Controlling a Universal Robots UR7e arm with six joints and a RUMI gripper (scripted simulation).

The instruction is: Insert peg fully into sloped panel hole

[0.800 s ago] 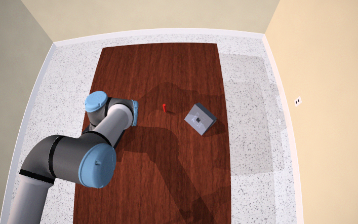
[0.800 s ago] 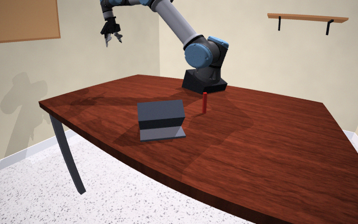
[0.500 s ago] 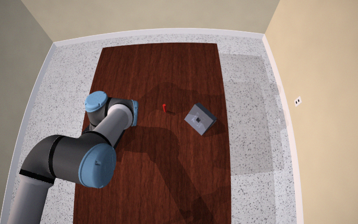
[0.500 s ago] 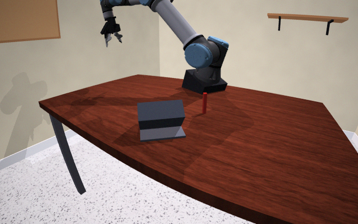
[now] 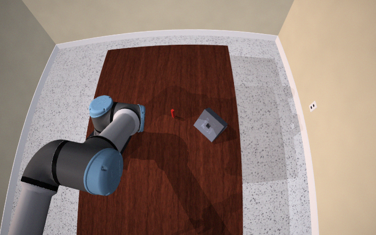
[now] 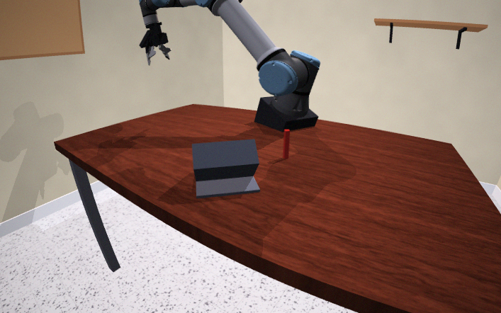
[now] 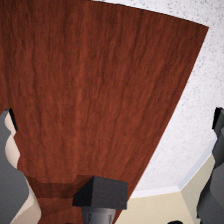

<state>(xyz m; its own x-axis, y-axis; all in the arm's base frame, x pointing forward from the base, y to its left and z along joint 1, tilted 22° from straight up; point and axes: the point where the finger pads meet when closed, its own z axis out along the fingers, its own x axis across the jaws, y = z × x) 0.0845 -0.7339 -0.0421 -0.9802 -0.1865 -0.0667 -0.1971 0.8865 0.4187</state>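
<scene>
A small red peg (image 5: 172, 113) stands upright on the dark wooden table, also seen in the exterior view (image 6: 285, 144). The grey block with the sloped panel (image 5: 209, 125) sits to the peg's right, apart from it, with a dark square hole (image 5: 207, 125) in its face. In the exterior view the block (image 6: 224, 167) shows its back and the hole is hidden. My gripper (image 6: 155, 52) is open and empty, high above the table's far left side, far from peg and block. In the wrist view its fingers frame bare table; neither peg nor panel shows there.
The arm's base (image 6: 285, 116) stands on the table just behind the peg; it also shows in the wrist view (image 7: 102, 195). The big arm links (image 5: 75, 163) hang over the table's left edge. Walls enclose the room, with a shelf (image 6: 429, 25) on one.
</scene>
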